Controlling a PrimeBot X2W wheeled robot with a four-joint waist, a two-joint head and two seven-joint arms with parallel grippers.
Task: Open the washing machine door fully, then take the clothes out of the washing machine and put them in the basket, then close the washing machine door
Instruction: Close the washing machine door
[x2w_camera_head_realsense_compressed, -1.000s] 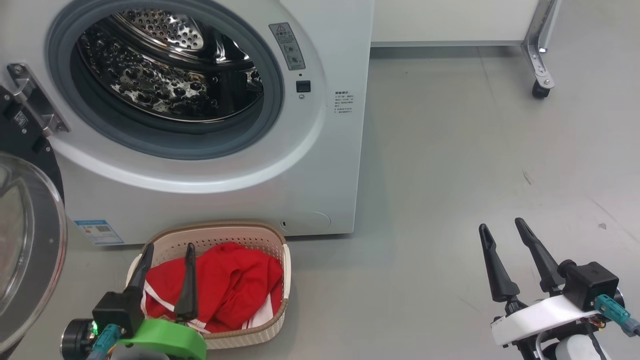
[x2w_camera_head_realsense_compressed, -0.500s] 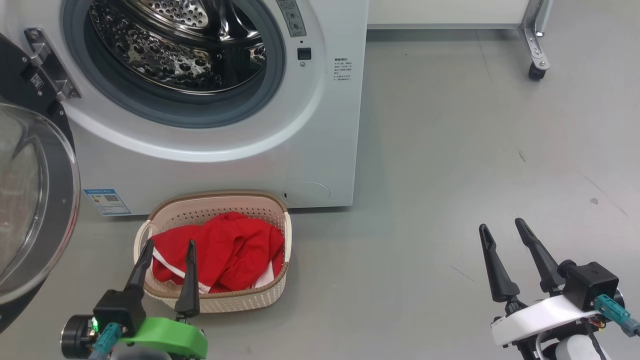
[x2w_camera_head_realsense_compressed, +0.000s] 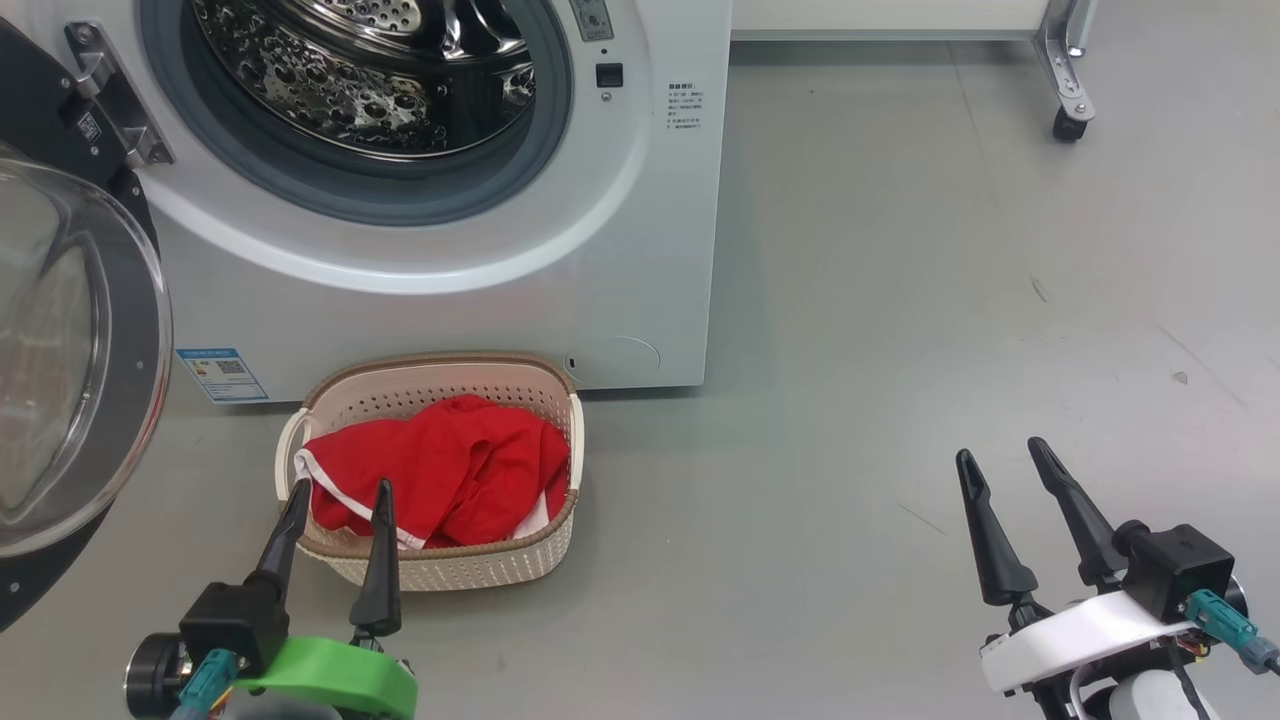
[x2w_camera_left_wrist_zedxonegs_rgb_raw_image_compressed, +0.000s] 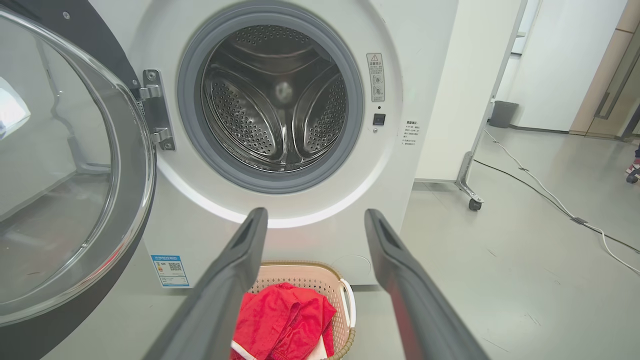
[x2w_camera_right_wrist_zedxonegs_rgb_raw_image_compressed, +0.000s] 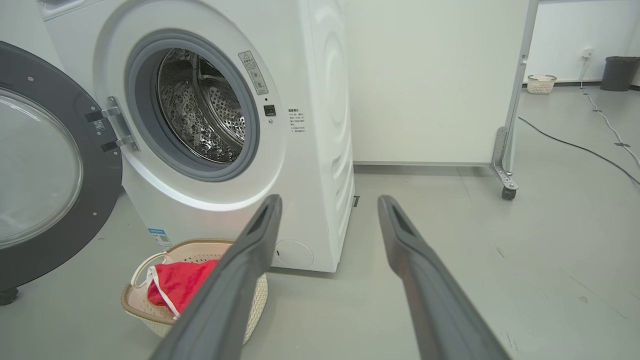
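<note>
Presently, one big white front-loading washing machine (x2w_camera_head_realsense_compressed: 640, 250) is being observed, its one round black-rimmed glass door (x2w_camera_right_wrist_zedxonegs_rgb_raw_image_compressed: 102, 190) standing swung open at the left. One cream perforated plastic basket (x2w_camera_head_realsense_compressed: 470, 570) is being seen on the grey floor (x2w_camera_head_realsense_compressed: 900, 300) just before it, one heap of red white-trimmed clothes (x2w_camera_head_realsense_compressed: 450, 470) lying inside. Both grippers are being held wide open, nothing grasped: the left gripper (x2w_camera_head_realsense_compressed: 342, 490) near the basket, the right gripper (x2w_camera_head_realsense_compressed: 1000, 450) well apart.

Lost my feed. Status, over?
Open, empty: left gripper, right gripper. Red clothes in basket; washing machine door open wide. Possible snag: basket near door's swing.
</note>
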